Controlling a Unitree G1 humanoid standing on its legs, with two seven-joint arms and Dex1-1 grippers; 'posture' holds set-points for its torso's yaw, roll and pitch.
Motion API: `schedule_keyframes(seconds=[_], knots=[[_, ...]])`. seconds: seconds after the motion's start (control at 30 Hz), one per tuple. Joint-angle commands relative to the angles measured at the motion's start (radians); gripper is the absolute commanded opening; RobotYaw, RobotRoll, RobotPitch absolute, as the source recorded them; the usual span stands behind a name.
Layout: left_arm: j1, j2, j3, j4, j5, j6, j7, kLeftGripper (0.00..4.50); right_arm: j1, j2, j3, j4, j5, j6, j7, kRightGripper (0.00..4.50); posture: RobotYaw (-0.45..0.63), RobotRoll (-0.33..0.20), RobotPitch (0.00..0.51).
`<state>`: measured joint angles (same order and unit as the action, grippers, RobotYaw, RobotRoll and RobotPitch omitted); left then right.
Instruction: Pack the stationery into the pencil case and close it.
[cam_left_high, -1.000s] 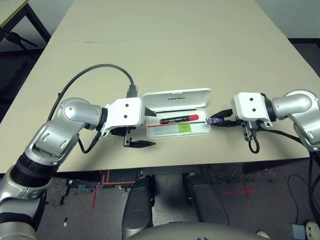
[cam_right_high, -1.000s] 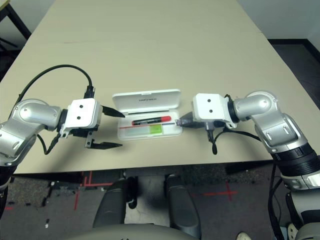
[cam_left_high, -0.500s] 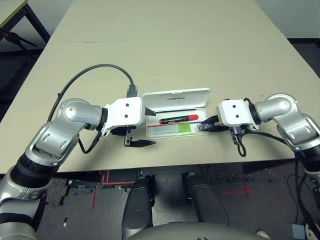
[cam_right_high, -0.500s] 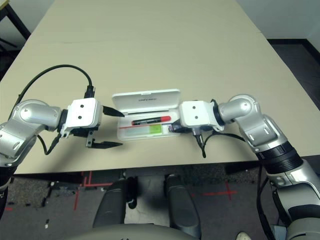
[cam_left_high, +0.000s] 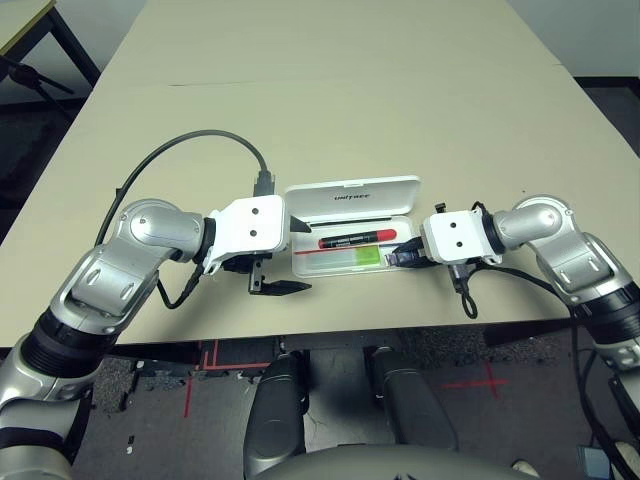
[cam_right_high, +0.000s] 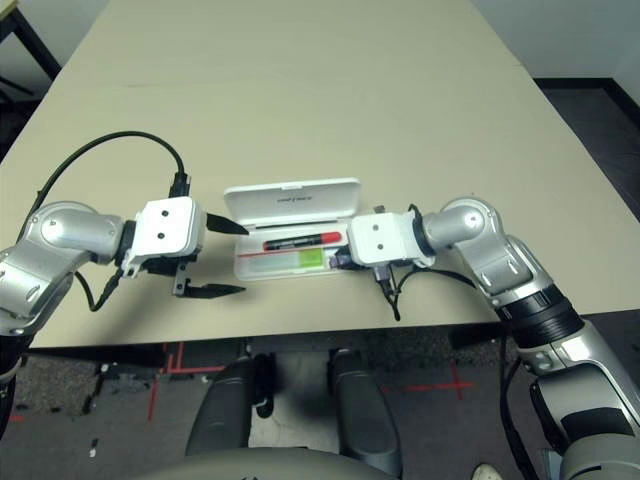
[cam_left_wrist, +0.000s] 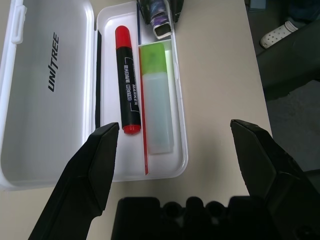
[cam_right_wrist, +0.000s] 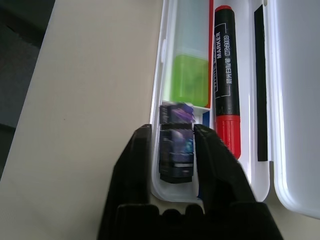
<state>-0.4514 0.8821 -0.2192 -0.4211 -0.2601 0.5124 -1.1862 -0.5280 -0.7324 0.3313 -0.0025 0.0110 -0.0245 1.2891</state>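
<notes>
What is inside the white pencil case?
The pencil case holds a red marker, a flat green-ended translucent case and a small dark piece between the right tool's fingers, which partly cover it.

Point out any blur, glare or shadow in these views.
Right wrist view: the dark piece between the jaws is smeared by motion; marker lettering stays crisp. Left wrist view: sharp, soft sheen on the case lid. Left eye view: left gripper casts a faint table shadow.

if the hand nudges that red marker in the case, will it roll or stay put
The red marker looks round-barrelled, so it could roll a little. It lies between the dark strip near the hinge and the thin red-and-blue pencil beside the green-ended translucent case, which probably limits travel. It looks rigid and light, so it would likely slide rather than bend.
</notes>
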Motion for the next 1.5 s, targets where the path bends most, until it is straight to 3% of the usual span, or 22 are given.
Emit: schedule_keyframes(seconds=[0.03,0.17,0.2,0.33,0.63,1.07,1.23,1.5], knots=[[0.008,0.005,-0.022,-0.008,0.009,-0.007,-0.006,4.5,0.01,-0.004,-0.013,-0.004,0.016,-0.015,0.003,2.84,-0.05,0.0,0.186],[0.005,0.004,-0.026,-0.003,0.01,-0.012,-0.008,4.5,0.009,-0.018,-0.035,-0.023,0.045,0.007,0.01,4.34,-0.05,0.0,0.184],[0.004,0.004,-0.027,-0.002,0.011,-0.012,-0.008,4.5,0.01,-0.027,-0.047,-0.032,0.061,0.021,0.015,4.43,-0.05,0.0,0.184],[0.005,0.006,-0.027,0.005,0.012,-0.018,-0.01,4.5,0.02,-0.066,-0.085,-0.051,0.103,0.055,0.033,4.43,-0.05,0.0,0.178],[0.016,0.011,-0.026,0.017,0.014,-0.026,-0.01,4.5,0.134,-0.286,-0.252,-0.119,0.273,0.318,0.115,4.43,-0.07,0.0,0.167],[0.036,0.023,-0.011,0.032,0.01,-0.037,-0.012,4.5,0.304,-0.428,-0.477,-0.165,0.451,0.574,0.117,4.43,-0.1,0.0,0.166],[0.034,0.024,-0.012,0.041,0.008,-0.038,-0.015,4.5,0.34,-0.439,-0.531,-0.167,0.489,0.596,0.115,4.43,-0.11,0.0,0.172],[0.052,0.021,0.014,0.058,-0.007,-0.014,0.007,4.5,0.335,-0.361,-0.567,-0.182,0.542,0.55,0.081,4.43,-0.11,0.0,0.171]])
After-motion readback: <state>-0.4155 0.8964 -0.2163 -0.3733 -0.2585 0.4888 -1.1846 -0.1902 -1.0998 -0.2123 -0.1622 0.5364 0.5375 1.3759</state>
